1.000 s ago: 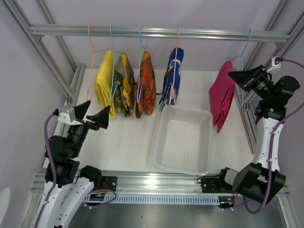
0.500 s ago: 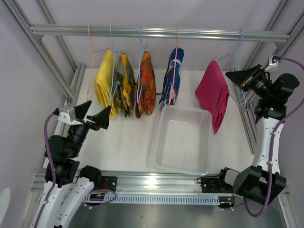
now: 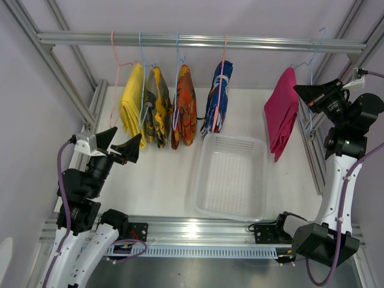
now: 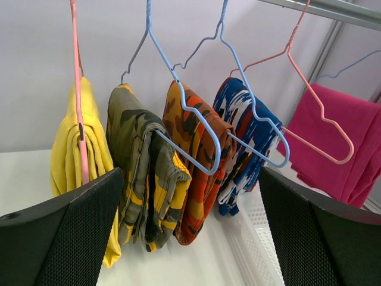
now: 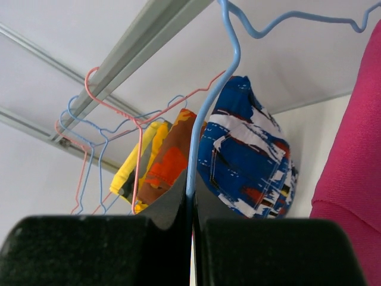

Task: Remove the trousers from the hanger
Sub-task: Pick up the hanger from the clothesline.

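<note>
over the white table (image 3: 162,174) my right fingers (image 3: 306,93) clamp the blue wire hanger (image 5: 191,173) bearing magenta-pink cloth trousers (image 3: 282,114); my left fingers (image 3: 129,148) gape.

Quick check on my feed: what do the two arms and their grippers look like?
Both arms match: the left arm and right arm have white link shells with black joint housings, and a purple cable runs along each. The left gripper and right gripper carry black wedge-shaped fingers with a fine dotted texture on the pads.
</note>
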`<action>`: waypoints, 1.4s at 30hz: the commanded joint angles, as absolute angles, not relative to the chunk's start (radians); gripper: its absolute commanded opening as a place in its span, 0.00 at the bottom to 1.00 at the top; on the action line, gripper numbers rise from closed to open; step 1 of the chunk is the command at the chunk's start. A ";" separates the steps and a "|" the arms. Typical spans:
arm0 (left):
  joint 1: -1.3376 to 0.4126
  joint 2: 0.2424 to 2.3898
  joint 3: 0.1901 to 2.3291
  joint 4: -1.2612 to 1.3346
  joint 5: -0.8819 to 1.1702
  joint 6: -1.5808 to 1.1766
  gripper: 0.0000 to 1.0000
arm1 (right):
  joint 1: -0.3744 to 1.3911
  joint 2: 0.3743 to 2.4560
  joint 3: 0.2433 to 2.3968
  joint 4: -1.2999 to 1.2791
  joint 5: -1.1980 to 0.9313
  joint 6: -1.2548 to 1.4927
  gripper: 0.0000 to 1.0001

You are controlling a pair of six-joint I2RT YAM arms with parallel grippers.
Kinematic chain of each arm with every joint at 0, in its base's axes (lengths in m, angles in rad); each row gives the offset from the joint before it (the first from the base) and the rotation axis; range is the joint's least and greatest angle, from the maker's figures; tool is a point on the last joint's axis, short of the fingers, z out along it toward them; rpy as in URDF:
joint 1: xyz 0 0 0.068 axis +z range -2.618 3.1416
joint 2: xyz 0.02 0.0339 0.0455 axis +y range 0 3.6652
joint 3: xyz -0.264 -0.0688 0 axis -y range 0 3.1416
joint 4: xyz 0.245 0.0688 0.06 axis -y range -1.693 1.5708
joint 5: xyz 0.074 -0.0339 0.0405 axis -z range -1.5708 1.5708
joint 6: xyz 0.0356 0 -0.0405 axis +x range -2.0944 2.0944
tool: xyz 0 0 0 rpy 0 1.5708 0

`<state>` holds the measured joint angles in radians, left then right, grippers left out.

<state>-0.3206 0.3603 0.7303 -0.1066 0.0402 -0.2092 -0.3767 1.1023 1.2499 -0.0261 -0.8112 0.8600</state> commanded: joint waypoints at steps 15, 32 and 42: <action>-0.379 0.453 0.798 -0.100 0.216 -0.238 1.00 | -0.324 0.997 1.465 -0.138 -0.652 0.654 0.00; -0.463 0.479 0.814 -0.127 0.238 -0.206 0.99 | -0.258 0.833 1.487 -0.305 -0.650 0.632 0.00; -0.675 0.586 0.859 -0.195 0.137 -0.201 0.99 | -0.238 0.735 1.295 -0.170 -0.640 0.764 0.00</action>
<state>-0.6003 0.5480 0.8066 -0.1593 0.1967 -0.2169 -0.2489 0.7662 1.3174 -0.4057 -0.6487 0.7105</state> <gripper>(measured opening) 0.994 0.033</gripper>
